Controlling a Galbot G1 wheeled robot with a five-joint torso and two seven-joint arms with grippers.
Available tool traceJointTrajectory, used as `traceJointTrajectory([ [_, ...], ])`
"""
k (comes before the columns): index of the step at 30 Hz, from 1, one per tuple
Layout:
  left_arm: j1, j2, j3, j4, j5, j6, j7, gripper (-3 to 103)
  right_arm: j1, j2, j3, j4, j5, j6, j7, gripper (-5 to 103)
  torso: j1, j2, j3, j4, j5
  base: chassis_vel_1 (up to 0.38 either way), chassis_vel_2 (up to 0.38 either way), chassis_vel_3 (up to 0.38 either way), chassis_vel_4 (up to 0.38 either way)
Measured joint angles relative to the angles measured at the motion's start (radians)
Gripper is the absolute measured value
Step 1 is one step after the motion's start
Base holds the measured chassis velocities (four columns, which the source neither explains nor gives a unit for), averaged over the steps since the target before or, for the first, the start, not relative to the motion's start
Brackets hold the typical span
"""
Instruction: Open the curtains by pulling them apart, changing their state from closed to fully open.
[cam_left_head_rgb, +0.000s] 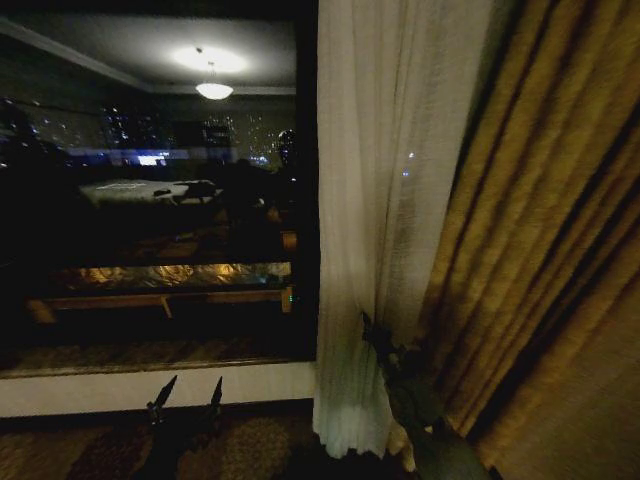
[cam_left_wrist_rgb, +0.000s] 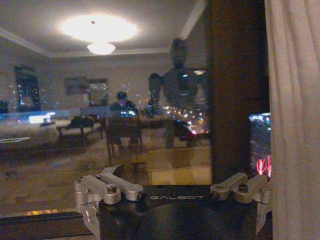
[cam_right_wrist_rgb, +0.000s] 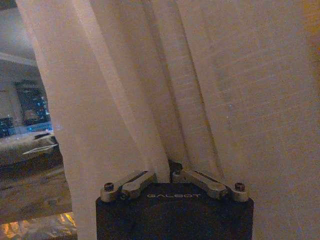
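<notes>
One sheer cream-white curtain (cam_left_head_rgb: 385, 200) hangs gathered right of the middle, its wavy hem near the floor. My right gripper (cam_left_head_rgb: 372, 330) reaches into its lower folds. In the right wrist view the right gripper (cam_right_wrist_rgb: 169, 170) is shut, with a fold of the curtain (cam_right_wrist_rgb: 150, 90) pinched between its fingers. My left gripper (cam_left_head_rgb: 187, 392) hovers low in front of the window, open and holding nothing, apart from the fabric. The curtain's edge (cam_left_wrist_rgb: 295, 125) shows beside the window frame in the left wrist view, where the jaws stand wide apart.
A thick golden-yellow drape (cam_left_head_rgb: 550, 250) hangs right of the sheer panel, close behind my right arm. The dark window glass (cam_left_head_rgb: 150, 200) is uncovered on the left, above a white sill (cam_left_head_rgb: 120, 390). A dark vertical window frame (cam_left_head_rgb: 305, 180) borders the curtain. Patterned carpet lies below.
</notes>
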Motion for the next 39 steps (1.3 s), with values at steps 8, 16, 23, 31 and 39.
traceJointTrajectory([
  [8, -0.002, 0.0, 0.002, 0.012, 0.001, -0.002, 0.0, 100, 0.008, 0.001, -0.002, -0.011, -0.003, 0.006, 0.003, 0, 0.0, 0.0, 0.0, -0.0002, 0.0007, -0.22, -0.254, 0.233, 0.26],
  [16, -0.001, 0.0, -0.001, 0.014, 0.002, -0.003, 0.0, 100, 0.014, 0.002, 0.015, -0.026, -0.003, 0.005, 0.005, 0, 0.0, 0.0, 0.0, 0.0002, -0.001, -0.004, -0.023, 0.027, 0.019],
  [23, -0.003, 0.0, 0.002, 0.017, 0.004, -0.006, 0.0, 100, 0.032, -0.006, 0.082, -0.066, 0.002, 0.004, 0.009, 0, 0.0, 0.0, 0.0, 0.0, -0.0002, 0.018, 0.018, -0.012, -0.013],
  [31, -0.001, 0.001, 0.003, 0.021, 0.006, -0.011, 0.001, 100, 0.075, -0.041, 0.216, -0.174, 0.02, 0.01, 0.047, 0, 0.0, 0.0, 0.0, 0.0002, -0.0001, 0.0, 0.0, 0.0, 0.0],
  [39, -0.004, 0.003, 0.009, 0.027, 0.006, -0.017, 0.002, 100, 0.087, -0.047, 0.269, -0.217, 0.017, 0.028, 0.073, 0, 0.0, 0.0, 0.0, 0.0, 0.0001, 0.0, 0.0, 0.0, 0.0],
])
